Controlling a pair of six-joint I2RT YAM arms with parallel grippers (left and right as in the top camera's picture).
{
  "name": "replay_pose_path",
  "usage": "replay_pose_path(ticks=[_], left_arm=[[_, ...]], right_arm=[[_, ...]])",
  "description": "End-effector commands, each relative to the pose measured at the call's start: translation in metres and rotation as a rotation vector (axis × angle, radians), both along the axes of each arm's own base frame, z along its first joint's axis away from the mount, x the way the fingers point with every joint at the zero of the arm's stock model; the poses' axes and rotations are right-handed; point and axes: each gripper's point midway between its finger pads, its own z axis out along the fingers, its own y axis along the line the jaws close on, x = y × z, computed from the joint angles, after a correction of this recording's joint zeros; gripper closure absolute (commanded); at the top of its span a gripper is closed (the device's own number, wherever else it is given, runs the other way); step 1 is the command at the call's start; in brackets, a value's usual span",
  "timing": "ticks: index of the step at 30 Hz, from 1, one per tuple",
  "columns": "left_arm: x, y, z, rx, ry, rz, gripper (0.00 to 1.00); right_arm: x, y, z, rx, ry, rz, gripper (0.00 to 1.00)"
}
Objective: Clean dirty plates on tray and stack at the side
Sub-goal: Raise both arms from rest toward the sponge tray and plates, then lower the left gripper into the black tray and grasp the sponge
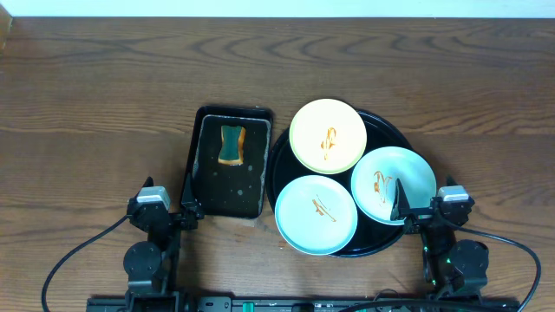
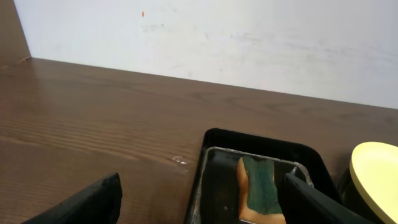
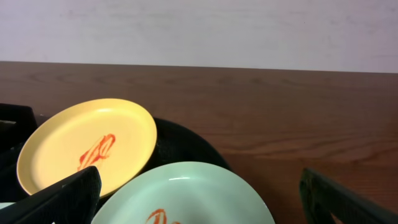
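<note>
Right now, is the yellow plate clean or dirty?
Dirty. The yellow plate has an orange-brown sauce squiggle in its middle, plain in the overhead and right wrist views.

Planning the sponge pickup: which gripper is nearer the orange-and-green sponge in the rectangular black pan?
Left. The left gripper sits at the pan's near left corner, below the sponge; the right gripper hovers far across, over the round black tray's right side.
</note>
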Motion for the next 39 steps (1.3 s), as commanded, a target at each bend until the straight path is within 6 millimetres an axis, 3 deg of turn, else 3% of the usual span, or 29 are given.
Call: replay_pose_path(ticks=[1,16,24,30,39], left_arm=[[-0.001,0.003,-0.014,0.018,0.049,0.013,0.19],[-0.003,0.003,-0.014,-0.074,0.132,0.028,0.19],[0.008,-0.007,0.007,-0.088,0.28,-0.023,0.19],[0.023,-0.008,0.016,-0.097,0.45,-0.022,0.19],[0.049,-0.015,0.032,-0.125,0.691,-0.054,0.19]], right_arm=[[0.0,-0.006,0.0,-0.014,-0.001,-0.029,0.01],[0.001,-0.017,0.015,0.0,-0.024,-0.091,0.01],[0.004,-0.017,0.03,0.038,0.076,-0.105,0.01],[0.019,-0.016,0.037,0.087,0.231,-0.125,0.01],[0.045,-0.013,0.022,0.043,0.635,-0.142,0.01]])
